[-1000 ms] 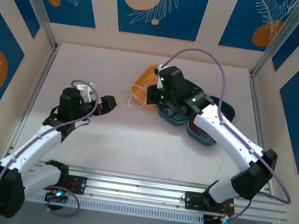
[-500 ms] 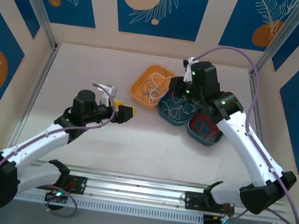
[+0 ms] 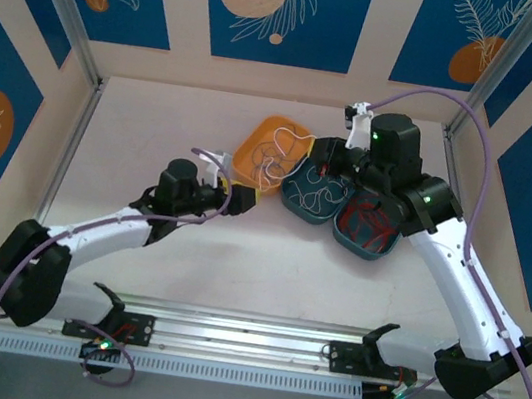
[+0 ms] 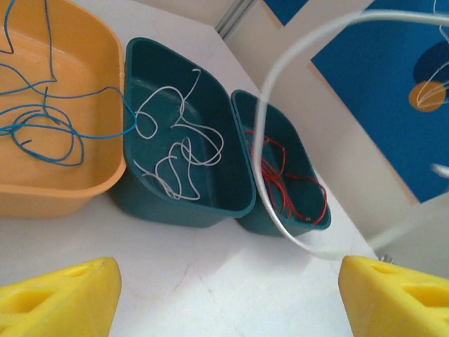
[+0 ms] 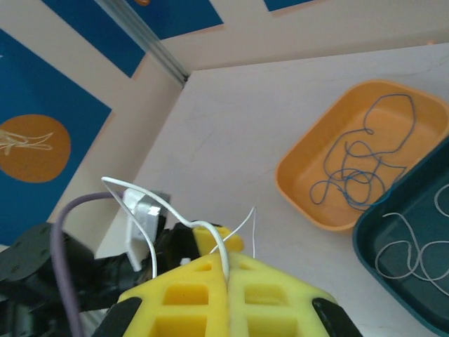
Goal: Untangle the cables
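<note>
Three trays each hold one colour: blue cable [image 4: 42, 130] in the orange tray [image 4: 105, 184], whitish cable [image 4: 168, 172] in the middle teal tray [image 4: 184, 210], red cable [image 4: 280, 175] in the end teal tray [image 3: 364, 255]. Right gripper [image 5: 228, 270], fingers pressed together, pinches a loose whitish strand [image 5: 242, 223]; left gripper [image 4: 228, 277] is spread. Likely risk: the strand drags across trays, re-tangling.

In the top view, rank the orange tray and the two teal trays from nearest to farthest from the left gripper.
Measured from the left gripper in the top view:
1. orange tray: just beyond the jaws, at the left end of the row.
2. middle teal tray: next along, to the right of the orange one.
3. right teal tray: at the right end of the row, under the right arm.
</note>
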Robot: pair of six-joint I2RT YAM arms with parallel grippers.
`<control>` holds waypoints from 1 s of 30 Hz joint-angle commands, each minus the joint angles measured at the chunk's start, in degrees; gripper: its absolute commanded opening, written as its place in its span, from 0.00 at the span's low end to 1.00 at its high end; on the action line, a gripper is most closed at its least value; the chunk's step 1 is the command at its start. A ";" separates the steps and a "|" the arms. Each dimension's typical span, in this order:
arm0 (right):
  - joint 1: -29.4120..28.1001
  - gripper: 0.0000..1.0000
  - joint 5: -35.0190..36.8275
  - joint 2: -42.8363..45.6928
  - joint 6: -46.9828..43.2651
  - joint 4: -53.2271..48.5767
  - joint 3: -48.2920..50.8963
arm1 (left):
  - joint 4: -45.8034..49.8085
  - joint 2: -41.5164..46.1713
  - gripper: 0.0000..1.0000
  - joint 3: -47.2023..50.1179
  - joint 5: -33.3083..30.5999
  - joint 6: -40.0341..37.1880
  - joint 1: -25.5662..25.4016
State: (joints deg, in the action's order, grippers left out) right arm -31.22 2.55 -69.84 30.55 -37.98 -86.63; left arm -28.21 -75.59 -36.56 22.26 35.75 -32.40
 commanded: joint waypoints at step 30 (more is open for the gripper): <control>13.23 0.00 0.48 7.42 2.82 -0.96 4.08 | 7.27 -0.42 0.09 -3.85 -6.82 0.42 0.01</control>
State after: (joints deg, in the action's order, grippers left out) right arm -22.17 -2.50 -65.63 31.46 -36.32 -83.85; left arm -33.74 -80.88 -39.68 20.60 43.38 -32.42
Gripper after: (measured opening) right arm 0.055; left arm 0.094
